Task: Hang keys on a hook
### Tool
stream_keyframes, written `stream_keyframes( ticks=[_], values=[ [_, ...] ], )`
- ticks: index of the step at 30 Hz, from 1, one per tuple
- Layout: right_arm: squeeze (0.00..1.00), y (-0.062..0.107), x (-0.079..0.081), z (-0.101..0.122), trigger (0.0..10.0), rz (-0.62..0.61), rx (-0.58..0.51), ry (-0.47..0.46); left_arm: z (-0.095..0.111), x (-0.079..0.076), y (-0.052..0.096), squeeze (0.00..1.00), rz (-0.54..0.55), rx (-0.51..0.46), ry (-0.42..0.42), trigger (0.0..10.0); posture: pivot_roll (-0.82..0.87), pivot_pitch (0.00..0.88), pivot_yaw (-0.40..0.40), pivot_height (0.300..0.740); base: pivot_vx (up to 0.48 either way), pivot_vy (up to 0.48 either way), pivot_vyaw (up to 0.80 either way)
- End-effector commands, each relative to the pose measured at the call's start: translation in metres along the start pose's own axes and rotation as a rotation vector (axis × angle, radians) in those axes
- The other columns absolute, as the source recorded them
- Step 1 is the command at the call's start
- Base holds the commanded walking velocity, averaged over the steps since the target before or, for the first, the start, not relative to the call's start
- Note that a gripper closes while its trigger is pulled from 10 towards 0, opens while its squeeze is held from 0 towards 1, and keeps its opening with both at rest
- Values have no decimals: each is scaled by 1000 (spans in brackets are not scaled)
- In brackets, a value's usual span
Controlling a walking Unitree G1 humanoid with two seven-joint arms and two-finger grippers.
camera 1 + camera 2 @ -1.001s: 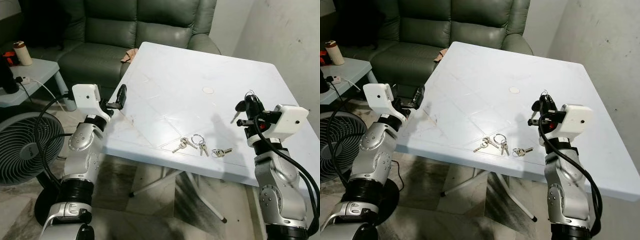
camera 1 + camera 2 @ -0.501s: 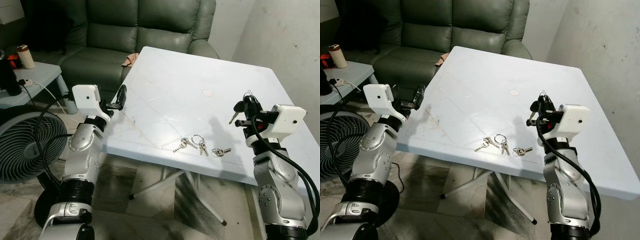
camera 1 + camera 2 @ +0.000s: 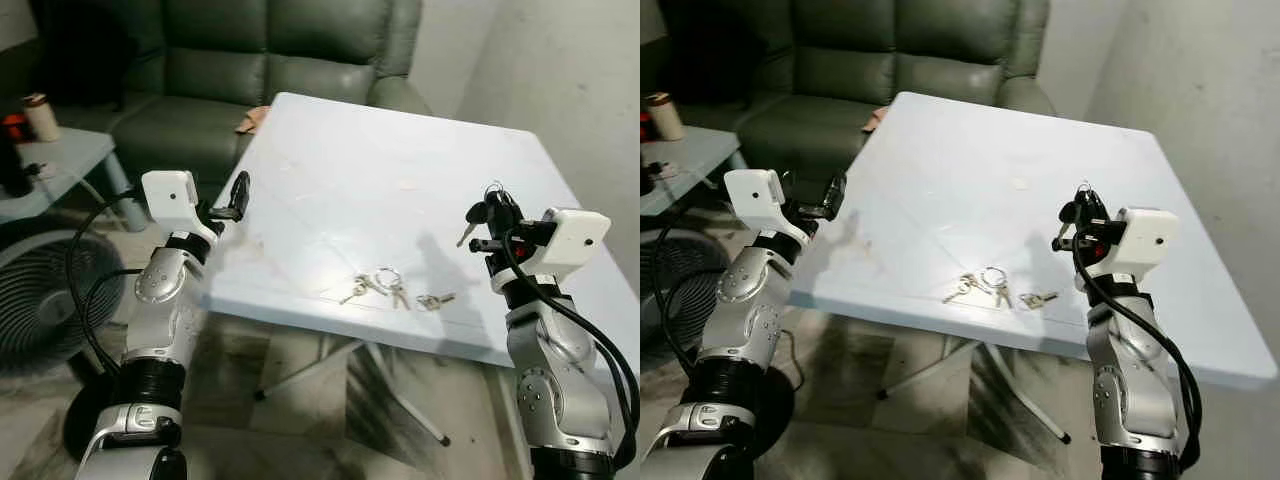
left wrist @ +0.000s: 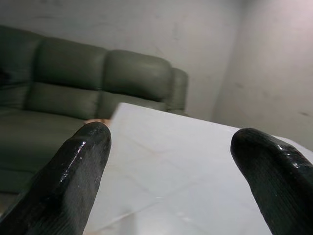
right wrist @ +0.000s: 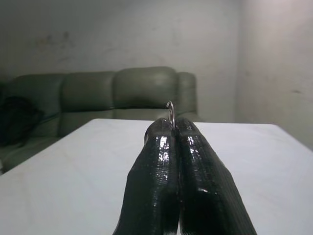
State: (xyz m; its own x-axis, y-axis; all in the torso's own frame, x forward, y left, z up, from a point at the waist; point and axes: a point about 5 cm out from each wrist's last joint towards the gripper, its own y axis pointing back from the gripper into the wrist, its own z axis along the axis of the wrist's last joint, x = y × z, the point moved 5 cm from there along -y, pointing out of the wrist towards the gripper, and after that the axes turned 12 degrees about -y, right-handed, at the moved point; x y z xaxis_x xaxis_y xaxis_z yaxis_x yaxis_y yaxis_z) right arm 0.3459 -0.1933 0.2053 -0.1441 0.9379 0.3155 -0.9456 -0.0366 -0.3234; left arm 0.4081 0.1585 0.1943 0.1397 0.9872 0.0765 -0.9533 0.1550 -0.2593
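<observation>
My right gripper [image 3: 496, 214] is held above the right side of the white table [image 3: 330, 160] and is shut on a key ring [image 5: 169, 110]. The ring's wire loop sticks out between the pressed fingertips, and a black-headed key [image 3: 472, 216] dangles beside the fingers. Two more loose key bunches lie near the table's front edge, a larger bunch [image 3: 376, 285] and a smaller bunch [image 3: 436, 299] to its right. My left gripper [image 3: 238, 194] hovers at the table's left edge, open, with nothing between its fingers [image 4: 73, 171].
A green sofa [image 3: 250, 60] stands behind the table. On the left are a floor fan [image 3: 40, 300] and a pale side table [image 3: 60, 150] with small items. A plain wall [image 3: 560, 80] runs along the right. Tiled floor lies below the front edge.
The whole picture has drifted a little, so the camera moved. Both arms keep their poses and the right gripper stays shut on the key ring.
</observation>
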Motion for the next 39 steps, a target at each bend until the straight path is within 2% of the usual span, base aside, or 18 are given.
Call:
stream_keyframes(
  ticks=[1,39],
  values=[
    [0,-1,-1,8,10000,5,-20,8,4,-3,-3,0,-2,-11,-9,10000,17,5,-80,740,0,0,-775],
    [0,0,1,2,10000,5,6,8,-1,-1,-3,0,4,16,-26,10000,23,0,-78,740,0,0,-787]
  ],
)
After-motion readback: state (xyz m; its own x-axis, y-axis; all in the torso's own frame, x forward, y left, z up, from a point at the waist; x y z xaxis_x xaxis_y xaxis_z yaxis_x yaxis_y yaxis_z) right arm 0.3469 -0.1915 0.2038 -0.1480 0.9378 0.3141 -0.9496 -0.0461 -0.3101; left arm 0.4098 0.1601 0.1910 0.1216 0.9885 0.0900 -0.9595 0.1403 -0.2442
